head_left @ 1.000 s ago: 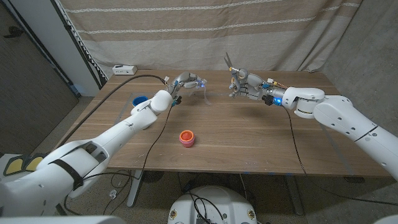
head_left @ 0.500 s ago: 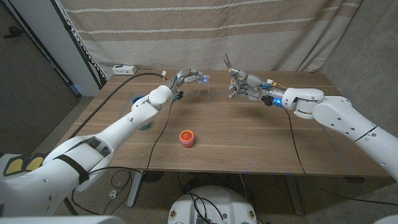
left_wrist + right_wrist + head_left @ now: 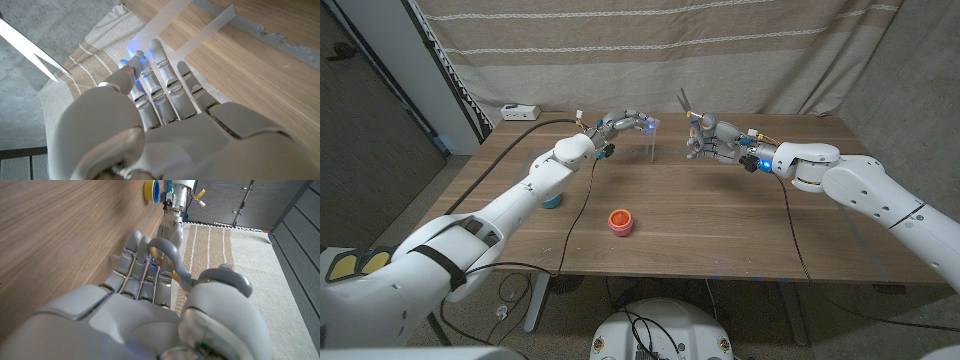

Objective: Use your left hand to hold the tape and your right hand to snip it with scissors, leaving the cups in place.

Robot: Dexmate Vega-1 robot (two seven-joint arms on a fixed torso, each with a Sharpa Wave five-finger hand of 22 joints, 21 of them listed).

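Tape first: we see a translucent strip of tape hanging straight down from the fingertips of our left hand, lifted above the far half of the wooden table. From the left wrist camera the fingers lie straight and close together, with the clear strip running on past their tips; we judge the tape pinched there, though the exact contact is hidden.

Our right hand hovers near the strip, a gap between them, and grips grey-handled scissors whose blades stick up and stand apart. In the right wrist camera the grey handle loops sit wrapped by curled fingers and thumb.

On the table we find a small red-orange cup toward the near middle, well apart from both hands. A blue cup with a yellow rim sits by the left forearm, mostly hidden by it. A white power strip lies at the far left corner.
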